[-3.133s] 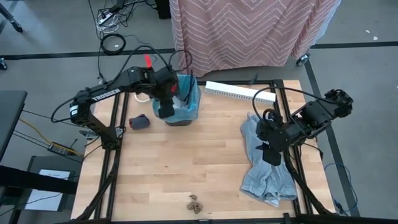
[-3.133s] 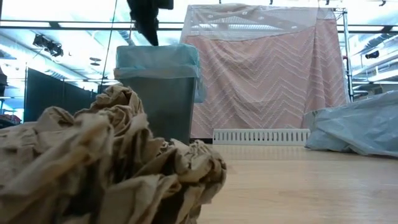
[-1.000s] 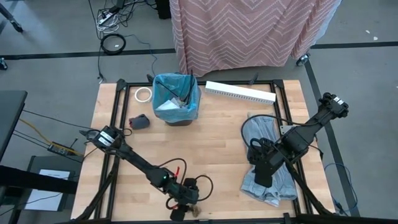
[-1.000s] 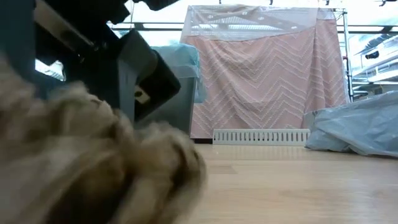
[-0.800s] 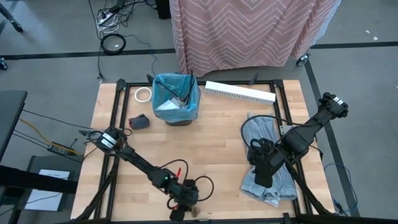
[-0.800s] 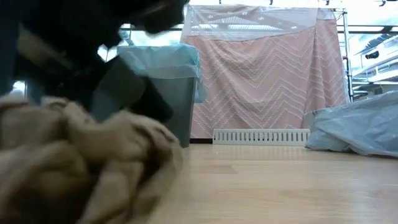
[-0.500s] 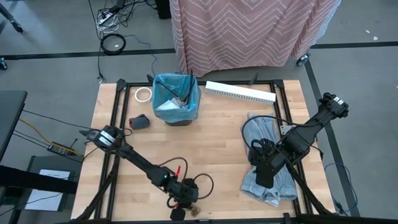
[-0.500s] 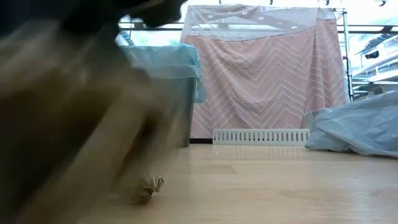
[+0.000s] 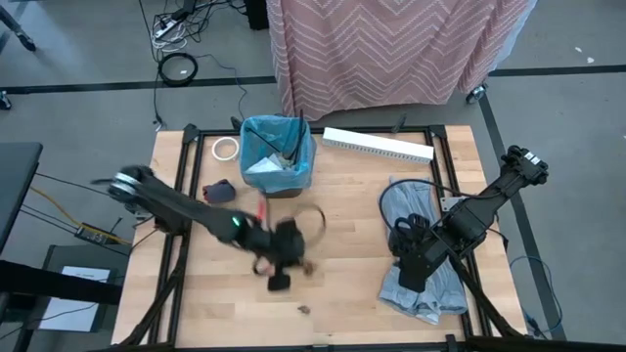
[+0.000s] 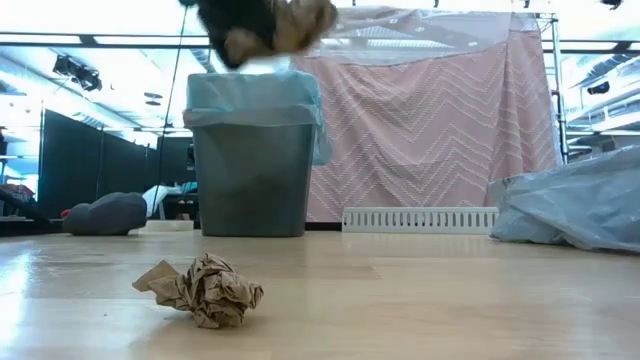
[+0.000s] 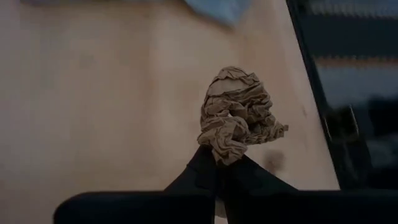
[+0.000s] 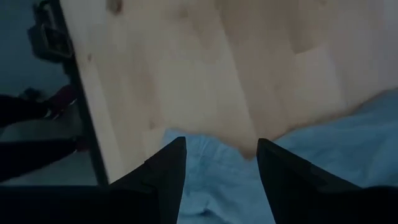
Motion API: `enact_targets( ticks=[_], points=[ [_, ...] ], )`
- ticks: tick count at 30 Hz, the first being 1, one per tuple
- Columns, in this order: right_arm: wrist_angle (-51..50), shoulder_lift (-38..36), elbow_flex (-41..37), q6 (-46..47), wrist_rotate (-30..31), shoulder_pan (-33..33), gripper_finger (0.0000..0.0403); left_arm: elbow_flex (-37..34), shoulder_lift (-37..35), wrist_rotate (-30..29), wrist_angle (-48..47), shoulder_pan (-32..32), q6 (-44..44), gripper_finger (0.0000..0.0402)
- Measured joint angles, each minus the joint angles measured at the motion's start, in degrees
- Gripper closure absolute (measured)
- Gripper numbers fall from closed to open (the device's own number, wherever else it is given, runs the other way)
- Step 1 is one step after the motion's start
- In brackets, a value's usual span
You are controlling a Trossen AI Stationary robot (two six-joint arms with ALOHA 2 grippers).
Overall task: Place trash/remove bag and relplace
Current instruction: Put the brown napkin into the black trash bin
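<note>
My left gripper [image 9: 293,266] hangs high over the middle of the table, shut on a brown crumpled lump of trash [image 11: 239,118]; the low view shows that lump [image 10: 275,25] above the level of the bin's rim. A smaller brown crumpled lump [image 10: 205,290] lies on the table near the front edge [image 9: 303,309]. The grey bin [image 9: 277,156], lined with a light-blue bag, stands at the far side with white paper and dark sticks inside. My right gripper [image 12: 221,155] is open, its fingers over the edge of a loose light-blue bag [image 9: 421,264] lying on the right. My left gripper pinches the lower end of the brown crumpled lump [image 11: 219,155] between its two shut fingertips [image 11: 202,168]. The fingers slant down toward the table. Most of the lump sticks out beyond the fingertips, lifted clear of the table.
A dark grey-blue lump [image 9: 220,191] and a white tape ring [image 9: 226,149] lie left of the bin. A white slatted strip [image 9: 377,145] lies at the far edge. Black frame rails run along both sides. A pink patterned cloth [image 10: 430,120] hangs behind the table.
My left gripper has risen from the table's near edge with the brown lump and swung toward the middle of the table, nearer the bin. The lump is now lifted clear. A smaller brown lump has stayed on the table near the front edge.
</note>
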Motion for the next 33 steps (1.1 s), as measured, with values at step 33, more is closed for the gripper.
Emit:
enact_targets(
  ticks=[33],
  points=[
    [12.9,0.3,0.0,-8.3,10.9,-8.3,0.0207,0.0,-22.9,-0.8,-14.7,40.4,19.0,0.0241]
  ],
)
